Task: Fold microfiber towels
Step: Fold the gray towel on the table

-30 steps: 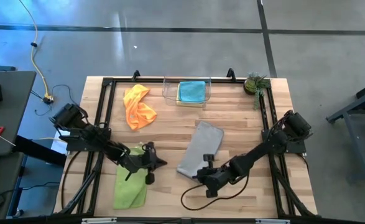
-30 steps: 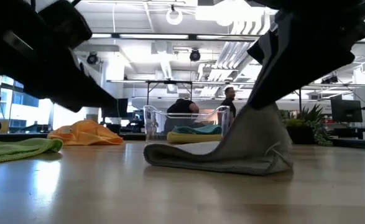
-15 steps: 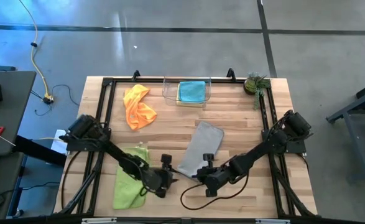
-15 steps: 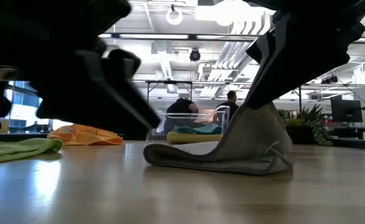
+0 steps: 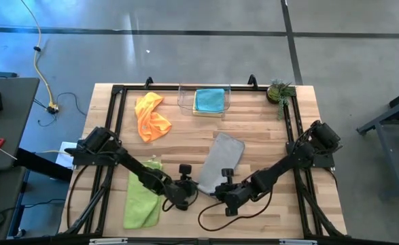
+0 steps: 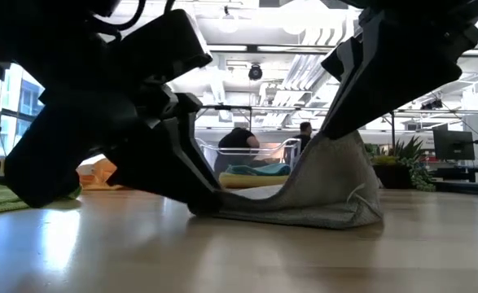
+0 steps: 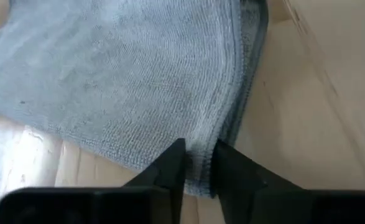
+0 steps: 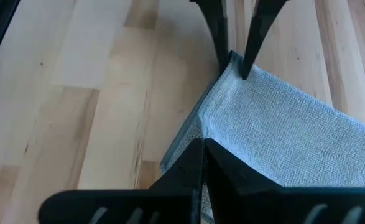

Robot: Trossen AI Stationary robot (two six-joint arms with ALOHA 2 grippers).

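A grey towel (image 5: 221, 158) lies lengthwise in the middle of the table, folded, with layered edges (image 7: 247, 93). My left gripper (image 5: 194, 188) is at its near left corner, closing on it. My right gripper (image 5: 217, 191) is shut on the near right corner and holds it raised (image 6: 336, 142). A lime green towel (image 5: 143, 197) lies flat near the left front. An orange towel (image 5: 151, 117) is bunched at the back left. A teal towel (image 5: 209, 100) sits in the clear bin. My left gripper is closing on the towel's hemmed near left corner (image 7: 201, 140) between its two fingers (image 7: 173, 163). It comes slanting down from the table's left. The corner lies low on the table (image 6: 210, 210). My right gripper pinches the near right corner (image 8: 214, 127) between shut fingers (image 8: 194, 163), slanting down from the table's right. That corner is lifted, and the cloth slopes down from it (image 6: 304, 183) to the table; the far part lies flat.
A clear plastic bin (image 5: 185, 101) stands at the back centre and a small potted plant (image 5: 279, 90) at the back right corner. A black cable (image 5: 209, 219) loops near the front edge below the grippers. People (image 6: 240, 140) show in the room beyond the table.
My left gripper has left the lime green towel and gone toward the table's right, rolling as it went, to the grey towel's near left corner, which is now between its fingers. My right gripper and the raised corner have kept still.
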